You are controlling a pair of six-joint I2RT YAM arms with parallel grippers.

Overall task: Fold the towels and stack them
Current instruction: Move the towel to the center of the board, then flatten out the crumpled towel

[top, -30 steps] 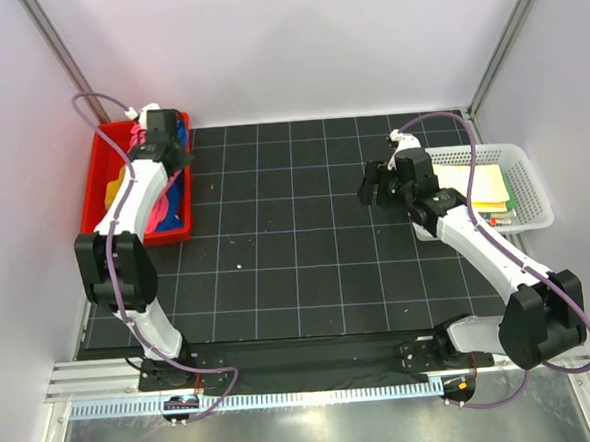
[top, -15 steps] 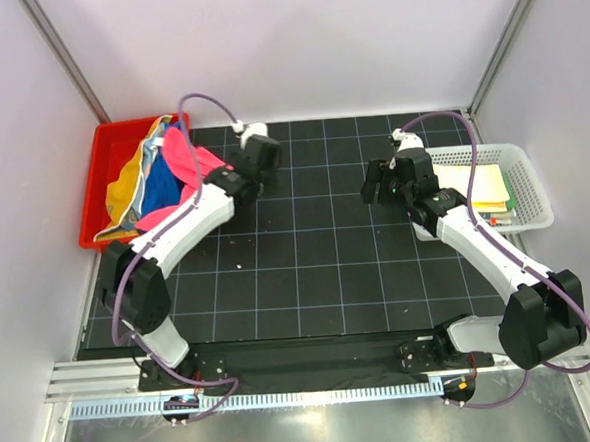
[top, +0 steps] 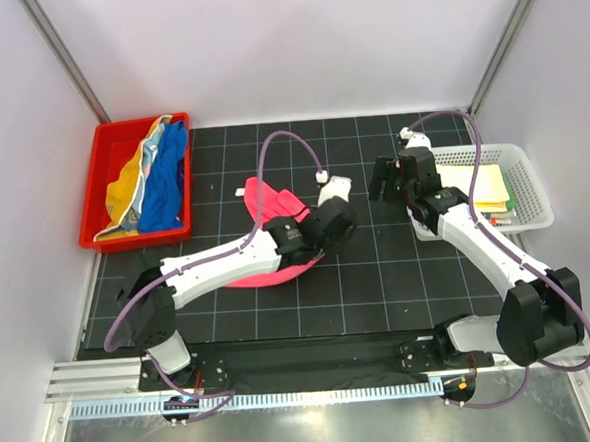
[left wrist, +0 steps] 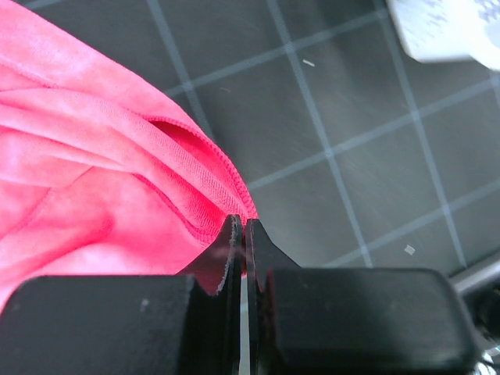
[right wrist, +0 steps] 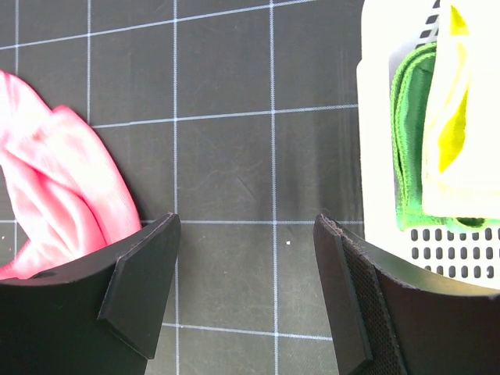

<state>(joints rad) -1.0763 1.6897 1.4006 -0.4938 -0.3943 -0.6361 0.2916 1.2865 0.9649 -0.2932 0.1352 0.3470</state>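
Observation:
A pink-red towel (top: 262, 205) lies crumpled on the black mat, partly hidden under my left arm. My left gripper (top: 337, 221) is shut on the towel's hemmed edge (left wrist: 205, 205), its fingertips (left wrist: 233, 234) pinching the cloth well above the mat. Blue (top: 168, 179) and yellow (top: 120, 189) towels sit bunched in the red bin (top: 99, 171). My right gripper (top: 383, 179) stands open over bare mat, nothing between its fingers (right wrist: 144, 269); the pink towel (right wrist: 55, 183) shows to its left. Folded green (right wrist: 408, 133) and yellow (right wrist: 449, 117) towels lie in the white basket.
The white mesh basket (top: 527, 155) stands at the mat's right edge, close to my right wrist. The red bin is at the back left corner. Walls enclose the mat on three sides.
My left arm swung from the red bin to the mat's middle, pulling the pink-red towel out with it. My right gripper shifted slightly to the right.

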